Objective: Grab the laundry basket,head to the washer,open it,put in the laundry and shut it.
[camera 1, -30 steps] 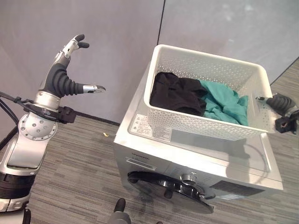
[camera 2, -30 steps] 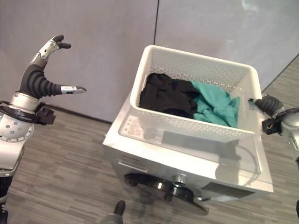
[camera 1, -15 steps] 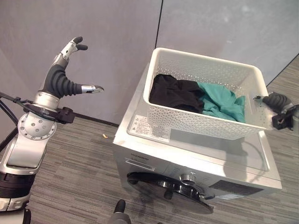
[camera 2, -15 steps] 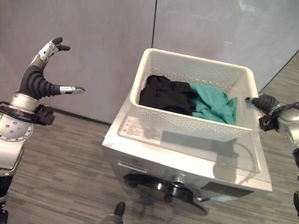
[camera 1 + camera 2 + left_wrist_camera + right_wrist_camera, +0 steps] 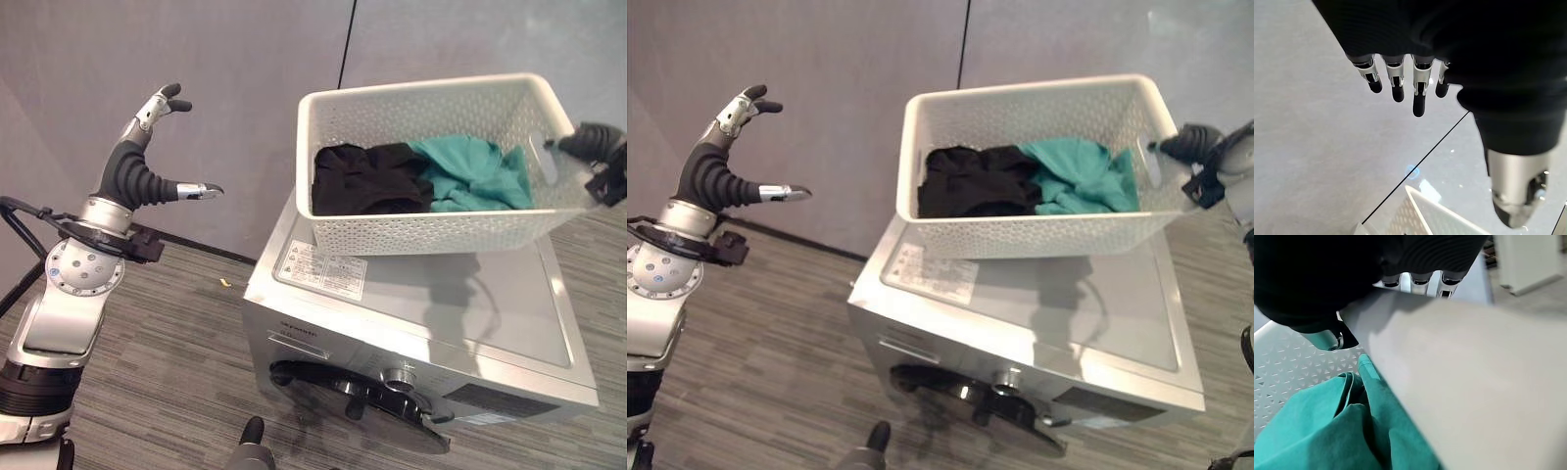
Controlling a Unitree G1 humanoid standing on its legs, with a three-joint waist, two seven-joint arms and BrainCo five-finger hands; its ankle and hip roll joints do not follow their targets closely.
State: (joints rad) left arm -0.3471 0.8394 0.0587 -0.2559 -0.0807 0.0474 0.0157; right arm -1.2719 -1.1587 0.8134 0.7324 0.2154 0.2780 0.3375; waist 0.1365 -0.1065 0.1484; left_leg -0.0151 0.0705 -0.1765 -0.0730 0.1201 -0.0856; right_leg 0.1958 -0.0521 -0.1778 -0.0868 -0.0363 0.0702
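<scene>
One washer (image 5: 421, 323) stands nearest on the floor, its round front door (image 5: 358, 395) ajar and its flat top bare toward the front. Above the rear of that top, the white basket (image 5: 421, 225) is tilted and lifted, holding black (image 5: 367, 179) and teal (image 5: 470, 171) laundry; the right robot hand (image 5: 600, 147) is clamped on its right rim, thumb inside. Well apart at the left, the left robot hand (image 5: 147, 162) is raised before the grey wall (image 5: 196, 59), fingers spread and loosely bent, holding nothing.
</scene>
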